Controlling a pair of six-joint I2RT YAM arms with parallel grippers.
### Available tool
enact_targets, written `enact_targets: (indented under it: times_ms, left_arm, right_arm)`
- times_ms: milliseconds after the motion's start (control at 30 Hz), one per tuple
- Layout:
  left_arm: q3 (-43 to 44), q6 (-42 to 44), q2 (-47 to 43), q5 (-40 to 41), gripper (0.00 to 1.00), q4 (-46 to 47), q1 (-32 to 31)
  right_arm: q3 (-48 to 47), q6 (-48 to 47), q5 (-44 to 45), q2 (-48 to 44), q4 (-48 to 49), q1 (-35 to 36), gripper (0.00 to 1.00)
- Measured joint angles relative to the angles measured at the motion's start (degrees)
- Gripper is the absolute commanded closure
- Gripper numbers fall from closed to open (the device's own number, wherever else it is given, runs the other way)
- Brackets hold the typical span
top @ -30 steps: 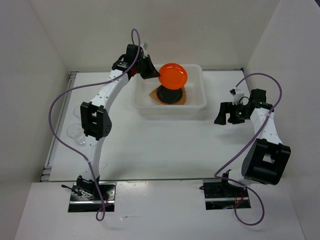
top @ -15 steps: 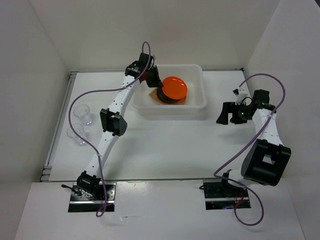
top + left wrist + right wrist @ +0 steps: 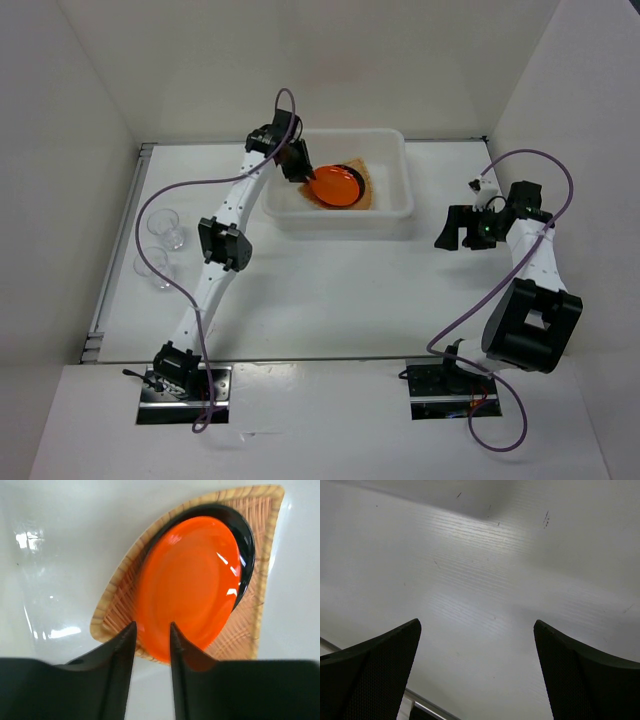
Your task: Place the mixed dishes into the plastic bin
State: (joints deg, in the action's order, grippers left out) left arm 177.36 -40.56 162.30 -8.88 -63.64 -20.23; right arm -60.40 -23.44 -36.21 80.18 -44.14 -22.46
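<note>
The left fingers (image 3: 302,171) reach down into the plastic bin (image 3: 395,215) at the far middle of the bench (image 3: 330,290), pinched narrow on the left rim of the orange plate (image 3: 192,580). That plate lies on the black plate (image 3: 246,542) (only a dark crescent of it shows), which sits on the woven basket tray (image 3: 252,615) on the bin's floor. Two clear cups (image 3: 165,228) stand at the left of the bench, well apart from the bin. The right fingers (image 3: 452,236) hang spread wide over the bench, near the bin's right side.
</note>
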Motion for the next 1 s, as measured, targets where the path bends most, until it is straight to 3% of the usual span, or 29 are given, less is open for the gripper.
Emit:
enact_targets:
  times_ms: [100,267,333,400,533,700,833,933,1000]
  left_arm:
    - [0.1,0.2,0.0,0.1,0.41,0.1,0.3]
    - [0.1,0.2,-0.9,2.4,0.27,0.9,0.1]
    - [0.0,0.6,-3.0,6.4,0.23,0.0,-0.2]
    - [-0.1,1.4,-7.3,14.1,0.11,-2.6,-0.5]
    - [-3.5,1.3,-21.4,24.4,0.06,-6.4,1.2]
    - [-31.2,-3.0,-46.6,33.3,0.0,-4.4,12.9]
    - [-64.8,-4.6,-63.3,36.7,0.0,4.2,19.9]
    - [-82.4,-4.2,-67.9,34.2,0.0,7.7,23.4]
    - [-87.6,-2.7,-67.6,32.5,0.0,8.9,26.3]
  right_arm:
    - [0.0,0.0,0.0,0.0,0.0,0.0,0.02]
    - [0.0,0.0,-0.1,0.4,0.0,0.0,0.02]
    - [0.0,0.0,-0.1,0.7,0.0,0.0,0.02]
    - [0.0,0.0,-0.2,0.9,0.0,0.0,0.02]
    - [0.0,-0.2,-0.7,1.0,0.0,-0.3,0.02]
    - [0.0,-0.7,-2.2,3.1,0.0,-0.6,0.02]
    - [0.0,-1.4,-2.4,5.4,0.0,-0.9,0.02]
    - [0.0,-1.7,-2.9,5.5,0.0,-1.0,0.02]
    - [0.0,-1.9,-3.5,5.6,-0.1,-1.1,0.02]
